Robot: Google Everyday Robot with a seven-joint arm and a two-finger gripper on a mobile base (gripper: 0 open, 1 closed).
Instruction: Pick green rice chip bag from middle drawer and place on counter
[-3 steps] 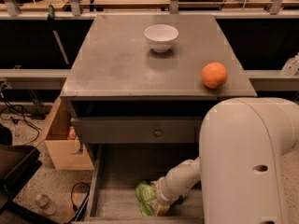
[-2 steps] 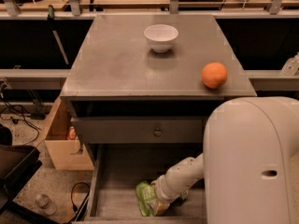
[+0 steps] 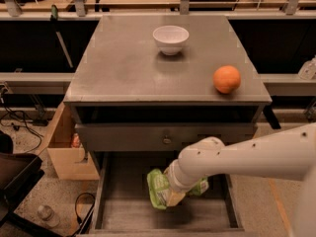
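Note:
The green rice chip bag (image 3: 157,187) is crumpled, light green with a white panel, and hangs well above the floor of the open middle drawer (image 3: 123,214). My gripper (image 3: 174,194) reaches in from the right at the end of the white arm (image 3: 237,157) and is shut on the bag's middle. The wrist hides part of the bag, and a green corner shows to its right (image 3: 201,186). The counter (image 3: 123,68) lies above the drawer, flat and dull gray.
A white bowl (image 3: 171,38) stands at the counter's back middle and an orange fruit (image 3: 227,79) near its right front edge. A closed drawer front with a small knob (image 3: 167,140) sits above the open drawer. A cardboard box (image 3: 66,157) and a bottle (image 3: 47,215) are on the floor at left.
The bag has risen off the drawer floor with my gripper and moved a little back and right. The arm has drawn back, and much less of it fills the right side of the view.

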